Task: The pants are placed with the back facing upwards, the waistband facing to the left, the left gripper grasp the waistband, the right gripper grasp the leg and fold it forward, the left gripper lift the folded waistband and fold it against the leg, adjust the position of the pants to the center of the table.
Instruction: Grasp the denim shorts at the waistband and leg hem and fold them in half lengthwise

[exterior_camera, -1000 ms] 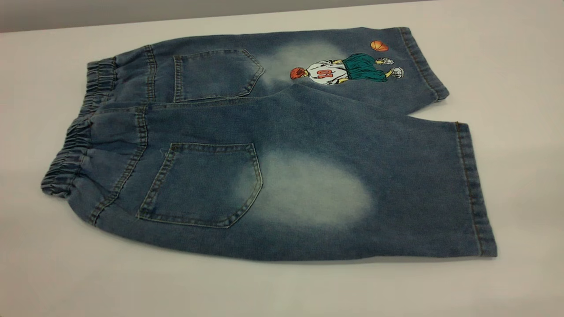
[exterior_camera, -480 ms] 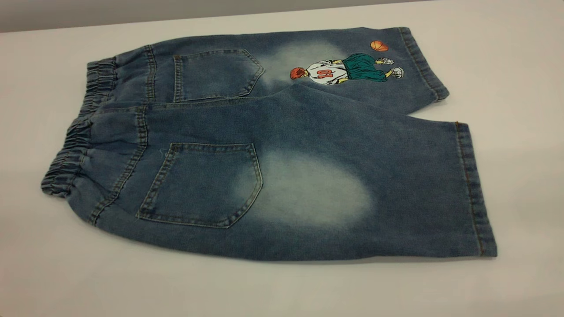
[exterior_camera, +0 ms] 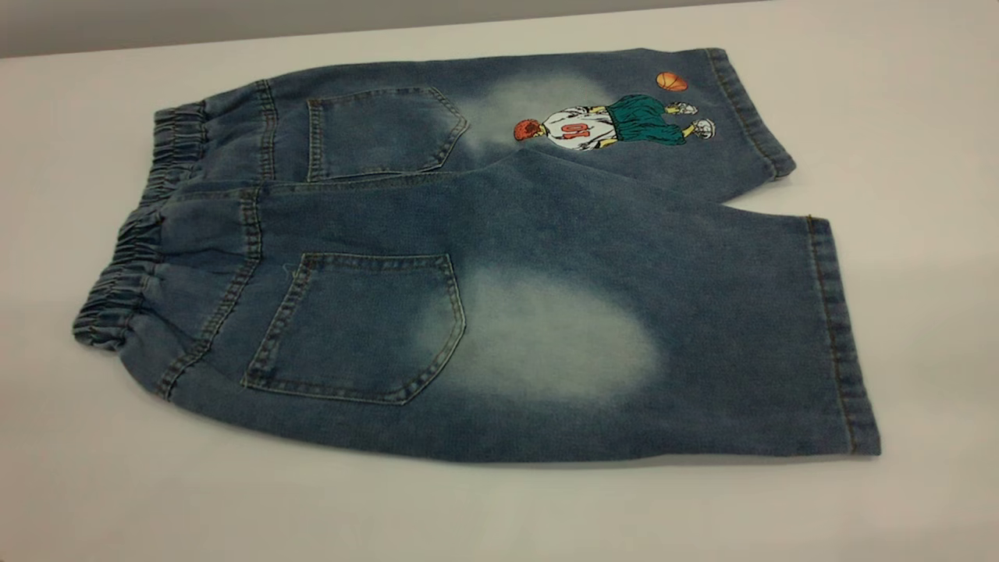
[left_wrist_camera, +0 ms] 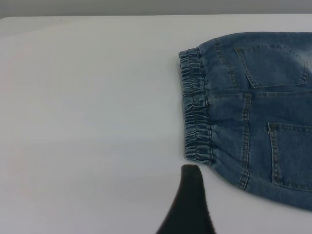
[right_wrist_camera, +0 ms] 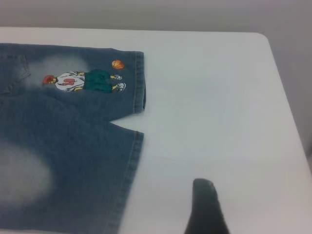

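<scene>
The pants (exterior_camera: pixel 468 257) lie flat on the table (exterior_camera: pixel 897 117), back up, with both patch pockets showing. The gathered waistband (exterior_camera: pixel 136 242) points left. The plain leg (exterior_camera: pixel 702 336) with its pale oval is nearer the camera, and the leg with the cartoon print (exterior_camera: pixel 616 121) lies behind it. Neither gripper appears in the exterior view. In the left wrist view a black part of my left gripper (left_wrist_camera: pixel 190 195) hangs over bare table just off the waistband (left_wrist_camera: pixel 196 112) corner. My right gripper (right_wrist_camera: pixel 204 204) hangs over bare table beside the plain leg's hem (right_wrist_camera: pixel 129 180). Neither touches the cloth.
White tabletop surrounds the pants on all sides. The table's right edge (right_wrist_camera: pixel 287 122) runs well to the right of the right gripper. Its far edge (exterior_camera: pixel 312 35) lies just behind the pants, with a grey wall beyond.
</scene>
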